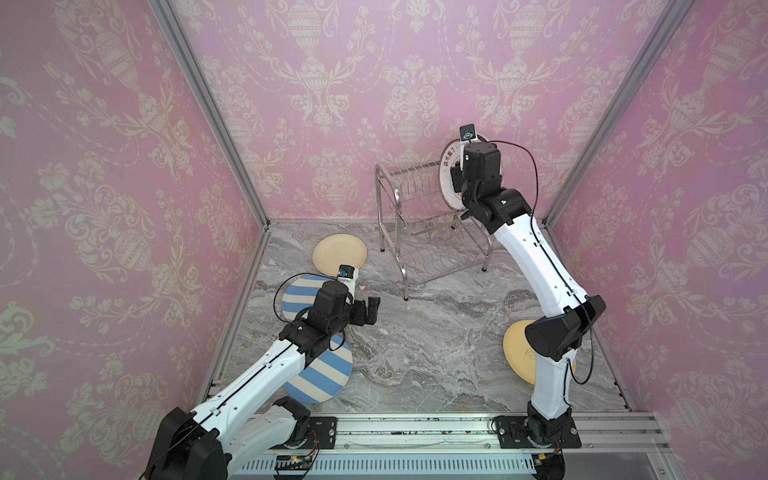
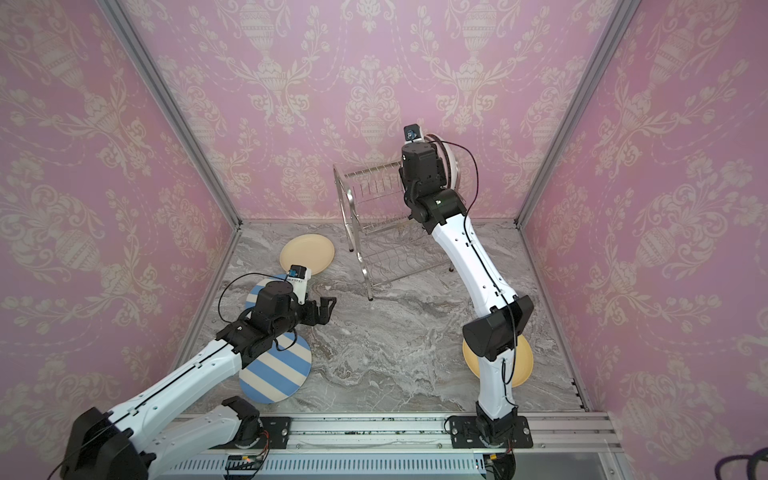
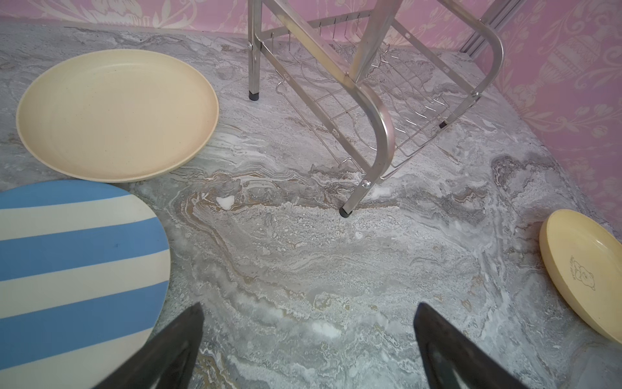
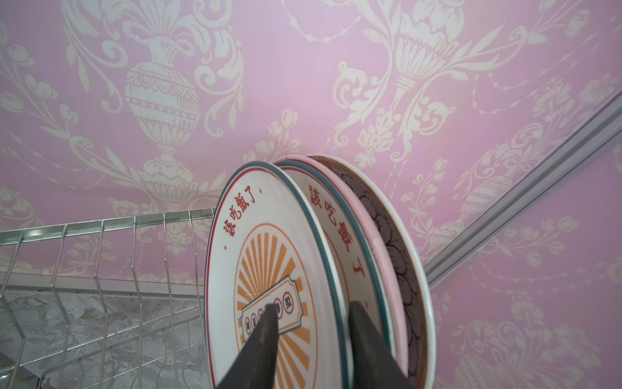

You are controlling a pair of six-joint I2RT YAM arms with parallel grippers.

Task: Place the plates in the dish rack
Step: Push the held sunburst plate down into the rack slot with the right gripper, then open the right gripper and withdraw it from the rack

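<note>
Front sunburst plate [image 4: 266, 256]: stood on edge in upper tier of dish rack [image 1: 411, 187], at rack's 3 o'clock end in top views; second sunburst plate [image 4: 323, 215], pink plate [image 4: 350, 202], dark petal plate [image 4: 387, 229] ranged close at its 3 o'clock. Rim straddled by right pincer [image 4: 313, 308], one finger per face; jaws slightly parted, grip or clearance not discernible. Judged: withdrawal needed along plate's plane, roughly toward 6 o'clock. Left pincer [image 1: 370, 309] spread wide, nothing held, above counter [image 1: 436, 353]; striped plate [image 1: 297, 297] at its 9 o'clock.
</note>
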